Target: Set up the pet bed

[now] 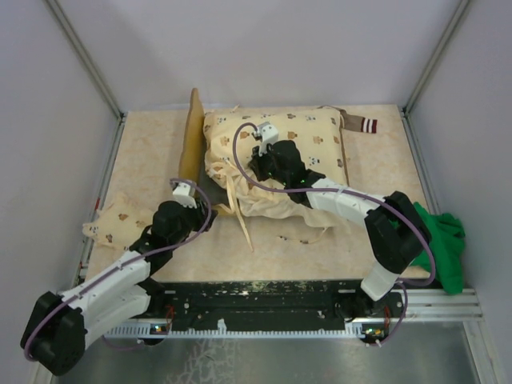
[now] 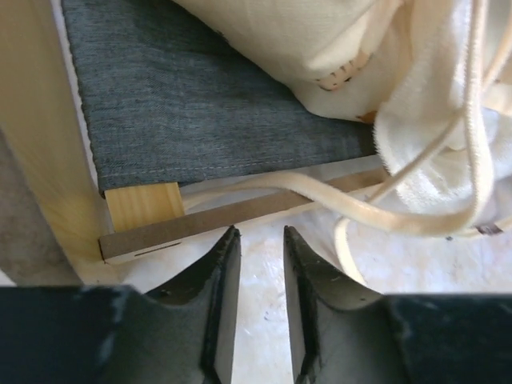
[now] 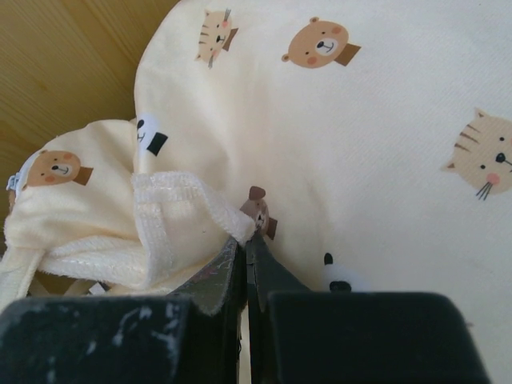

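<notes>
The pet bed (image 1: 193,132) stands at the far middle of the table (image 1: 352,248), its light-wood headboard upright at the bed's left end. A cream animal-print quilt (image 1: 280,140) lies heaped over most of the bed and spills off its near side. My left gripper (image 1: 185,192) sits low at the bed's near left corner. In the left wrist view its fingers (image 2: 222,272) are spread with nothing between them, just short of the bed's near wooden rail (image 2: 240,212) and the dark grey fabric base (image 2: 200,104) behind it. Cream ties (image 2: 320,192) from the quilt trail across that rail. My right gripper (image 1: 261,134) reaches over the middle of the bed. In its wrist view it (image 3: 250,237) is pressed together, pinching a folded edge of the quilt (image 3: 360,120), with the headboard's wood beyond. A matching pillow (image 1: 116,220) lies on the table near and left of the bed. A green cloth (image 1: 442,240) lies well off the bed's right end.
</notes>
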Robot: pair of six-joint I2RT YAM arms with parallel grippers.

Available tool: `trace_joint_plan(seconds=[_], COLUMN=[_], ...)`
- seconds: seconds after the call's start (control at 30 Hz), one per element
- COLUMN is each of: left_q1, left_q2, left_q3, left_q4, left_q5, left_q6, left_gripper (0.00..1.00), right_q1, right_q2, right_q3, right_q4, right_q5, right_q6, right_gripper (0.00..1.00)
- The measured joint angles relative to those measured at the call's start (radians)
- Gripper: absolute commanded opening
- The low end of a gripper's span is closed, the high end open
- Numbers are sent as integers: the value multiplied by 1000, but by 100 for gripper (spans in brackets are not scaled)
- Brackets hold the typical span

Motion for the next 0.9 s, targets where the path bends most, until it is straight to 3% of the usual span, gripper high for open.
trace_joint_plan(seconds=[0.27,0.5,0.73,0.9], left_q1=[-3,16,18,18], left_q2=[188,304,177,30], left_q3=[0,54,57,60], left_q4=[134,191,172,45], left_q5=[-141,-146,-32,-54], left_q6=[42,85,56,61], left_gripper=[24,37,40,46], right_q1=[0,0,0,-2], right_q2=[-5,-7,-7,-7], right_q3=[19,20,20,20], right_q4=[-22,-21,-18,-10], right_q5=[2,1,1,1], right_q6=[-9,-11,-16,-16], right_gripper=[0,0,0,0])
